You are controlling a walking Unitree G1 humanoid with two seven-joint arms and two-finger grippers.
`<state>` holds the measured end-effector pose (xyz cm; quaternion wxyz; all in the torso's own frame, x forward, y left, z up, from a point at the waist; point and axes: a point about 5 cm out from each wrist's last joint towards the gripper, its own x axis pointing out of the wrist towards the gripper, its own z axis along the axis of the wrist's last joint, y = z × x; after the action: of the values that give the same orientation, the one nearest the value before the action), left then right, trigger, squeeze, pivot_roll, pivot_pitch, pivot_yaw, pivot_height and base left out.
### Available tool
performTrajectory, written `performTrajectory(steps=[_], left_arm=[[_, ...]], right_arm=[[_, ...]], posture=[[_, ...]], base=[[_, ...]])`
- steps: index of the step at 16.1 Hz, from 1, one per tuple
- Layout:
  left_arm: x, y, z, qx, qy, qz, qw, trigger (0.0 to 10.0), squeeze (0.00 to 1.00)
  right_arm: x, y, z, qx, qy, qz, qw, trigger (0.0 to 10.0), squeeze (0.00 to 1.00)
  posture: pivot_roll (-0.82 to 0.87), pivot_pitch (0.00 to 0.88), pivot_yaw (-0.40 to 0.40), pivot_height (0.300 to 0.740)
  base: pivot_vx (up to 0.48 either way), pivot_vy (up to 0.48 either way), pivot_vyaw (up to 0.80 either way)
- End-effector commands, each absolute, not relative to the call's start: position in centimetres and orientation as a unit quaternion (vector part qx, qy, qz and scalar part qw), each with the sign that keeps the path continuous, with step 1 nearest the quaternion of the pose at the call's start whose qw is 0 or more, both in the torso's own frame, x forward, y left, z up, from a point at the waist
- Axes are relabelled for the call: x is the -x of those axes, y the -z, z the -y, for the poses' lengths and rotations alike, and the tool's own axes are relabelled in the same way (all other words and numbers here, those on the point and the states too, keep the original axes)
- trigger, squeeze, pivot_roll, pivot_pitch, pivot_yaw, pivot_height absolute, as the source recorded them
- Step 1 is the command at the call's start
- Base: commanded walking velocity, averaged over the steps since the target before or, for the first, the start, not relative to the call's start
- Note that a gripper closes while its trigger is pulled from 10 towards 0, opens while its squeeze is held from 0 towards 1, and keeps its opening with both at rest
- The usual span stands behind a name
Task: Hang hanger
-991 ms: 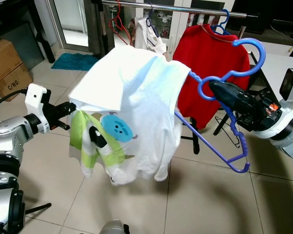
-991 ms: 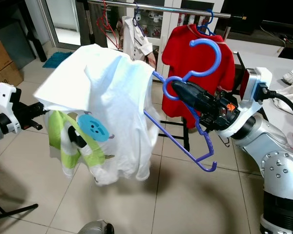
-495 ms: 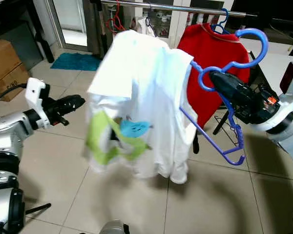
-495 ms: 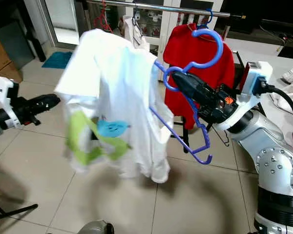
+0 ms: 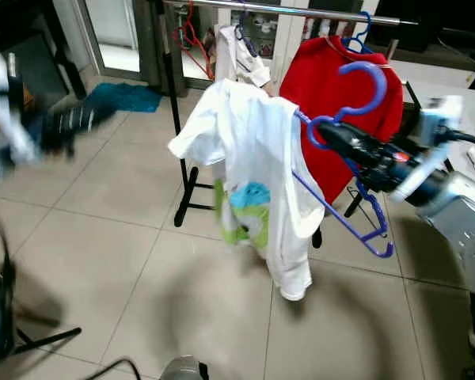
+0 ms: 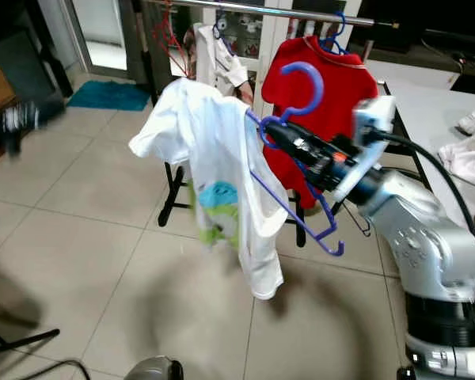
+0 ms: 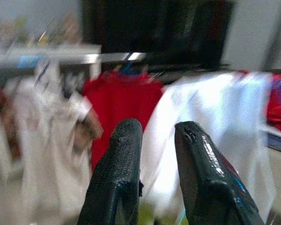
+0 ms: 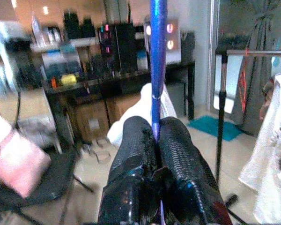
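So the blue plastic hanger (image 6: 301,170) sits clamped between the fingers of my right gripper (image 6: 275,133), held at the neck just below its hook, which curls up above my fingertips; in the right wrist view the blue shaft rises straight out from between my closed fingers (image 8: 178,154). Draped over the arm of the hanger beyond my grip is a white T-shirt with a blue and green cartoon print (image 6: 222,174), hanging loose toward the tiled floor (image 6: 103,261), while the bare end of the hanger dips below and behind my fingers. I judge the plastic stiff and light, but the soft shirt loads one side, so the whole thing will want to tip and swing; the neck is the right place to hold, leaving the hook free. Above and beyond my gripper runs the silver metal clothes rail (image 6: 261,9), with a red sweater on another blue hanger (image 6: 332,71) hanging just behind my fingers and a white garment (image 6: 218,59) further along. My left gripper (image 7: 152,154) is off to the side and blurred, fingers slightly apart, holding nothing.
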<state>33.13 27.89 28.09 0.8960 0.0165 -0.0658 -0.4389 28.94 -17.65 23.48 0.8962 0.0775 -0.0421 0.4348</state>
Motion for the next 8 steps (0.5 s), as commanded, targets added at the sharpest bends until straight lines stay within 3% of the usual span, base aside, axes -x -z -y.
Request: performTrajectory(steps=[1,2,4,5,6,8], left_arm=[[-33.3,-29.1,-26.4,-0.039,0.47,0.069,0.879,10.0,0.0],[-33.6,-30.0,-24.6,-0.056,0.5,0.073,0.861,10.0,1.0],[-34.0,-30.7,-22.8,-0.08,0.536,0.07,0.838,10.0,1.0],[-34.3,-30.8,-22.0,-0.084,0.562,0.055,0.821,10.0,0.32],[-34.3,-30.5,-21.2,-0.089,0.599,0.028,0.796,10.0,0.0],[-34.2,-30.1,-20.5,-0.09,0.633,0.001,0.769,10.0,0.0]], right_arm=[[-29.0,-23.9,17.5,-0.053,-0.438,0.051,0.896,10.0,0.0],[-29.1,-23.8,17.0,-0.037,-0.448,0.044,0.892,10.0,0.0],[-29.0,-23.7,16.3,-0.02,-0.462,0.038,0.886,10.0,0.0],[-28.9,-23.8,16.0,-0.014,-0.472,0.039,0.881,10.0,0.0],[-28.8,-23.9,15.7,-0.009,-0.482,0.039,0.875,10.0,0.0],[-28.6,-24.0,15.5,-0.005,-0.495,0.037,0.868,10.0,0.0]], posture=[[0.07,0.0,-0.022,0.74],[0.07,0.0,-0.022,0.74],[0.07,0.0,-0.019,0.74],[0.06,0.0,-0.016,0.74],[0.06,0.0,-0.008,0.74],[0.06,0.0,-0.006,0.74]], base=[[0.0,0.0,0.0],[0.0,0.0,0.0],[0.0,0.0,0.0],[0.0,0.0,0.0],[0.0,0.0,0.0],[0.0,0.0,0.0]])
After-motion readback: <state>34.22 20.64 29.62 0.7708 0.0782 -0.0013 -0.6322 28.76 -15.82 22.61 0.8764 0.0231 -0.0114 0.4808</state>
